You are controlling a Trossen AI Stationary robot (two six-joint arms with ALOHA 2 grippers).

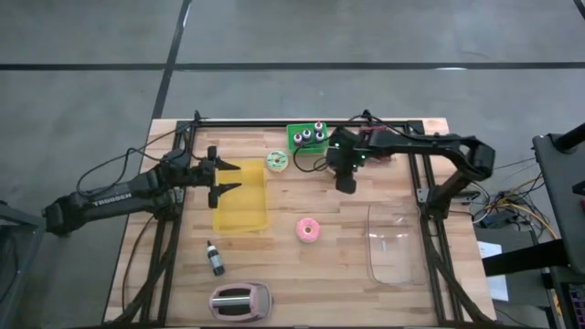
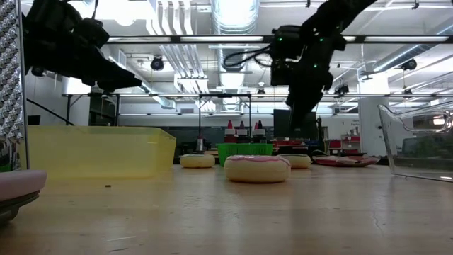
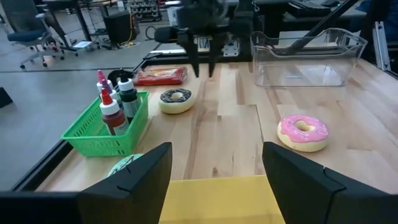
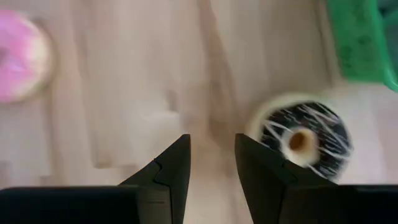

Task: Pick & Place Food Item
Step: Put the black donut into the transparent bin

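Observation:
A pink-iced donut (image 1: 308, 229) lies flat on the wooden table near its middle; it also shows in the left wrist view (image 3: 302, 132). A chocolate-iced donut (image 4: 305, 138) lies beside a green basket (image 1: 307, 137). A green-iced donut (image 1: 277, 162) lies left of the basket. My right gripper (image 1: 345, 185) points down above the table between the chocolate and pink donuts, fingers (image 4: 177, 162) a little apart and empty. My left gripper (image 1: 227, 178) is open and empty over the far left edge of the yellow container (image 1: 241, 196).
A clear plastic container (image 1: 395, 242) stands at the right. A pink toaster (image 1: 240, 302) and a small dark bottle (image 1: 215, 259) are near the front edge. The basket holds sauce bottles (image 3: 115, 109). A red packet (image 3: 161, 76) lies beyond the chocolate donut.

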